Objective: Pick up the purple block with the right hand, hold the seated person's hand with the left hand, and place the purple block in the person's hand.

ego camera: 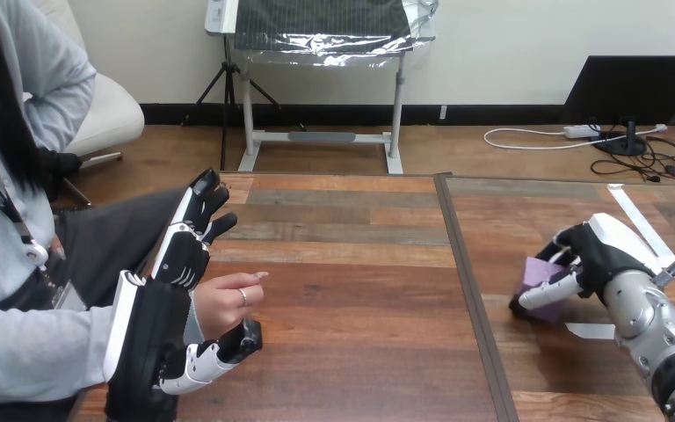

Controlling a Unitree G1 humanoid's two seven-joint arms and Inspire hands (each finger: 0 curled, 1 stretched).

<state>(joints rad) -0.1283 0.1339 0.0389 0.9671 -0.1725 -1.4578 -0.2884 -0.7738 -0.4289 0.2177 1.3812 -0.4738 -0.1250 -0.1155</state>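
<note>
Purple block (538, 274), a small matte, box-shaped solid, sits in the grip of the right hand (602, 251) on the right part of the wooden surface (352, 290). The hand's black-and-white fingers curl over the block's top and far side, and its thumb lies across the near face. The block is tilted, with its lower corner at the surface; I cannot tell whether it is lifted clear. The silver right forearm comes in from the lower right corner. Just beside that hand, strips of white tape (646, 230) lie flat on the wood. A dark seam (468, 281) runs from the far edge to the near edge, to the left of the purple block.

Well apart, at the surface's left side, the left hand (176, 259) is spread wide, with its fingers stretched up and away and its thumb pointing right below them. The person's hand (227, 303), with fingers loosely bent, lies between that thumb and those fingers, but beneath the left hand, not held against its palm. I cannot see the thumb pinching it.
</note>
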